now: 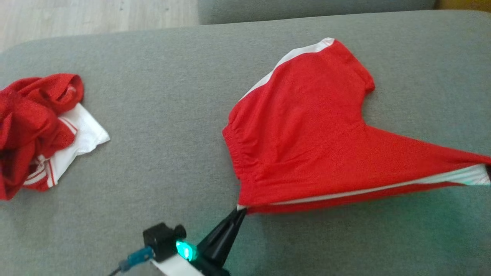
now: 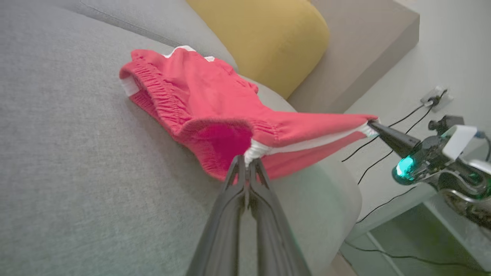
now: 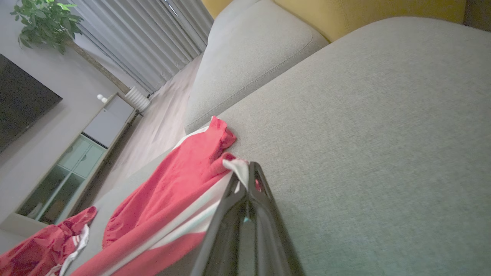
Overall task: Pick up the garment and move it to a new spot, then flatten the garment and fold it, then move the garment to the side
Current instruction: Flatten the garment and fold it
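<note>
In the head view the left gripper (image 1: 240, 211) has its jaws clenched on the white-trimmed waistband corner of the red shorts (image 1: 307, 134). The shorts spread up and to the right from the fingertips across the grey sofa seat (image 1: 165, 115). A crumpled red-and-white garment (image 1: 42, 130) lies well apart, far to the left of the jaws. In the left wrist view the open waistband sits just beyond the pinched tips, and the right gripper (image 2: 373, 123), off to the right, clamps the white-striped leg hem, with the cloth taut between the two and a yellow cushion (image 2: 264, 38) beyond. In the right wrist view its jaws grip that hem, and the shorts trail away to that view's lower left.
</note>
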Motion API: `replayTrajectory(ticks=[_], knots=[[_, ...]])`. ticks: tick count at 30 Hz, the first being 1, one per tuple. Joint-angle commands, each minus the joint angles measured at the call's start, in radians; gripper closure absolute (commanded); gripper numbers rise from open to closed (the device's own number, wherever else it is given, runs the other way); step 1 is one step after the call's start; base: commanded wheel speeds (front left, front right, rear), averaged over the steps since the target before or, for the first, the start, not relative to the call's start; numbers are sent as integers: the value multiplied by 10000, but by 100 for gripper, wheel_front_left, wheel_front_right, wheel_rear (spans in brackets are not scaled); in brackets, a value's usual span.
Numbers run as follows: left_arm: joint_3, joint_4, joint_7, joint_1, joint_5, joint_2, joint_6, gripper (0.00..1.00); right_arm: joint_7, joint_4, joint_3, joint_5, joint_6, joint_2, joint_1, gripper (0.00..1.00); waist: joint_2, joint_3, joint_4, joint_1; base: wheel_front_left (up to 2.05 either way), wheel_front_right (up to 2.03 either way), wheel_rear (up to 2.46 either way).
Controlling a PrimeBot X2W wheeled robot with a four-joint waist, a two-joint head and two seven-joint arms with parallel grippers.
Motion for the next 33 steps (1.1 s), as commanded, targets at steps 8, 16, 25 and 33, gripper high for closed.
replayTrajectory(ticks=[8, 16, 25, 33], knots=[[791, -937, 468, -1717, -1842, -576, 21, 100, 1936, 88, -852, 509, 63, 423, -2585, 100, -1, 900, 686, 0, 0, 0, 0], [709, -69, 794, -3803, -2741, -1128, 19, 100, 3971, 1334, -744, -710, 63, 662, -6451, 100, -1, 2102, 1597, 0, 0, 0, 0], [343, 1240, 559, -5186, -3444, -1898, 18, 100, 5079, 3266, -427, -2451, 63, 901, -9230, 100, -1, 2766, 2380, 0, 0, 0, 0], [33, 1945, 90, -5603, -3622, -2092, 18, 63, 4635, 4729, 102, -3057, 63, 1168, -10475, 0, -1, 2986, 2563, 0, 0, 0, 0]])
